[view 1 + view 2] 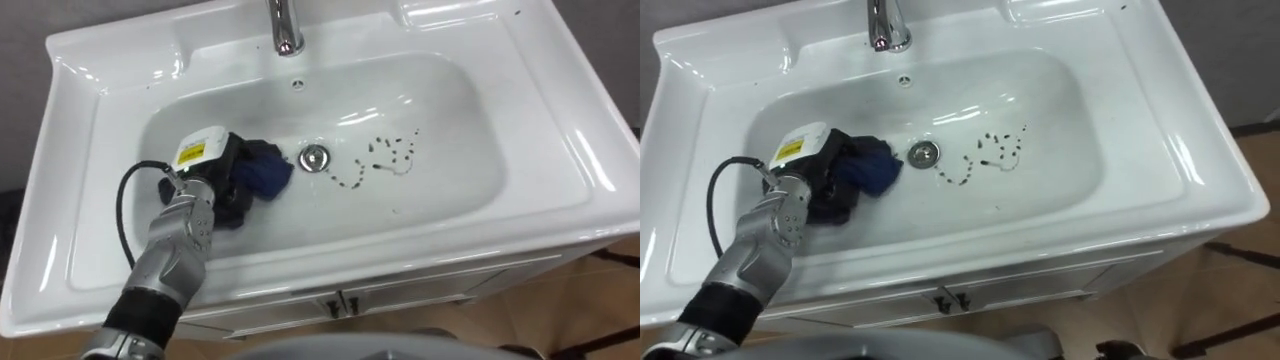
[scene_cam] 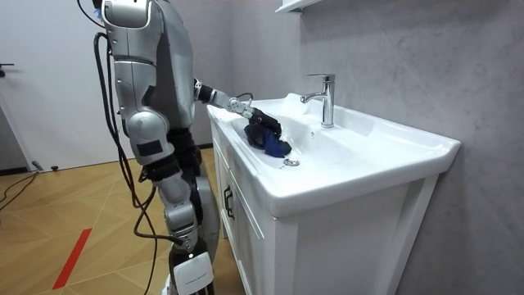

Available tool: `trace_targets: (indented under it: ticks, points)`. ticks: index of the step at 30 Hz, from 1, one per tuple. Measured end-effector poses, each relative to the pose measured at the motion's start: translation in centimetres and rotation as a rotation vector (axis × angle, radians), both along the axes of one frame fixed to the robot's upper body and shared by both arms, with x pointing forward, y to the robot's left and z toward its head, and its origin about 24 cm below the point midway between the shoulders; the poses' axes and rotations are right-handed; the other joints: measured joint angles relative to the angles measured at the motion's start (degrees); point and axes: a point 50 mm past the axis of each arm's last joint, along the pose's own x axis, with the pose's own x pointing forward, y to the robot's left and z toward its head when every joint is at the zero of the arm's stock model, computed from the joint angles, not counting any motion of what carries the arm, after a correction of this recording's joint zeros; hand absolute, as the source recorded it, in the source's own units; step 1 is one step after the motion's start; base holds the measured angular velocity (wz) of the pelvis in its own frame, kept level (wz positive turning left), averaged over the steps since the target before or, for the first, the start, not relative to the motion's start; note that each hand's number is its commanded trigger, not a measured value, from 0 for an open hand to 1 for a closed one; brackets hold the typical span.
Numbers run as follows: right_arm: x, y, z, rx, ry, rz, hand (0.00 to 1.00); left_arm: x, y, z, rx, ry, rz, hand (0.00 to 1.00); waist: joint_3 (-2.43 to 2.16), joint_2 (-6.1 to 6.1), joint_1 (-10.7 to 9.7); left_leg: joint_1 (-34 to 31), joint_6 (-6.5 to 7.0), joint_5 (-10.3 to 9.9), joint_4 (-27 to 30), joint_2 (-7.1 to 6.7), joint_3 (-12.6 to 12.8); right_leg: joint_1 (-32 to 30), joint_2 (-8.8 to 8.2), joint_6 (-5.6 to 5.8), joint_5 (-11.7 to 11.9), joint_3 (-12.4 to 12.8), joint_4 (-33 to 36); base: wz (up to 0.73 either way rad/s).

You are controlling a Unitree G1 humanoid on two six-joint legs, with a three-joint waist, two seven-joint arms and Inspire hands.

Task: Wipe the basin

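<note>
The white basin [image 1: 470, 190] is set in a vanity top, with a metal drain [image 1: 314, 158] in the middle of its bowl. Dark specks of dirt [image 1: 388, 152] lie on the bowl's floor to the right of the drain. My left hand [image 1: 222, 172] reaches down into the left half of the bowl, fingers curled on a dark blue cloth [image 1: 266, 171]. The cloth rests on the bowl's floor just left of the drain. In the room view the same left hand [image 2: 261, 122] holds the cloth [image 2: 277, 147] inside the basin [image 2: 368, 164].
A chrome faucet [image 1: 285, 28] rises at the back rim, above an overflow hole [image 1: 297, 84]. Cabinet doors with small handles [image 1: 341, 302] lie below the front edge. I stand at the front of the vanity, which is against a grey wall [image 2: 409, 57].
</note>
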Motion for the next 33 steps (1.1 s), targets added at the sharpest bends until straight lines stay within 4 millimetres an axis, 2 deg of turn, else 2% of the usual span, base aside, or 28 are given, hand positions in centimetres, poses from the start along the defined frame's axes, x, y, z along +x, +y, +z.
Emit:
trace_targets:
  ticks: [6, 11, 18, 22, 27, 33]
  points:
    - [-0.3, 0.1, -0.1, -0.006, 0.014, 0.006, 0.00, 0.5, -1.9, 0.0, 0.006, 0.004, -0.087, 1.00, 0.17, 0.19, -0.35, 0.04, 0.00, 0.00, -0.02, 0.09, 1.06, 0.00, 0.00, 0.00, 0.01, 0.17, 0.03, 0.00]
    - [0.1, 0.1, -0.1, -0.006, 0.003, 0.010, 0.00, 0.6, -2.1, 0.0, -0.002, 0.000, -0.095, 1.00, 0.34, 0.39, -1.80, -0.08, 0.00, -0.01, 0.02, 0.14, 1.44, -0.27, 0.01, -0.01, 0.01, 0.62, 0.07, -0.03]
    - [0.0, 0.2, -0.1, -0.016, 0.008, 0.006, 0.00, 1.4, -2.8, 0.6, -0.017, -0.009, -0.125, 1.00, 0.58, 0.05, -3.57, -1.04, 0.06, -0.06, 0.29, 0.14, 1.43, -1.07, -0.03, -0.01, 0.02, 0.47, 0.13, 0.01]
    - [-0.1, 0.2, -0.2, -0.015, 0.017, 0.003, 0.00, 1.7, -3.8, 0.8, -0.048, -0.004, -0.151, 1.00, 0.52, 0.13, -4.04, -1.41, 0.06, -0.06, 0.41, 0.23, 2.02, -1.66, -0.02, -0.03, 0.03, 0.84, 0.23, -0.05]
    - [-0.4, 0.3, -0.2, 0.010, 0.030, -0.002, 0.00, 2.0, -5.3, 1.0, -0.068, 0.011, -0.209, 1.00, 0.40, 0.29, -6.07, -1.00, 0.06, -0.06, 0.33, 0.27, 2.01, -1.72, 0.02, -0.07, 0.05, 1.71, 1.09, -0.01]
    - [0.0, 0.3, -0.2, 0.013, 0.038, 0.014, 0.00, 3.2, -7.1, 1.8, -0.062, 0.011, -0.279, 1.00, 0.29, 0.58, -7.32, -1.02, 0.06, -0.09, 0.34, 0.33, 2.17, -2.14, 0.14, -0.13, 0.11, 2.95, 1.29, -0.06]
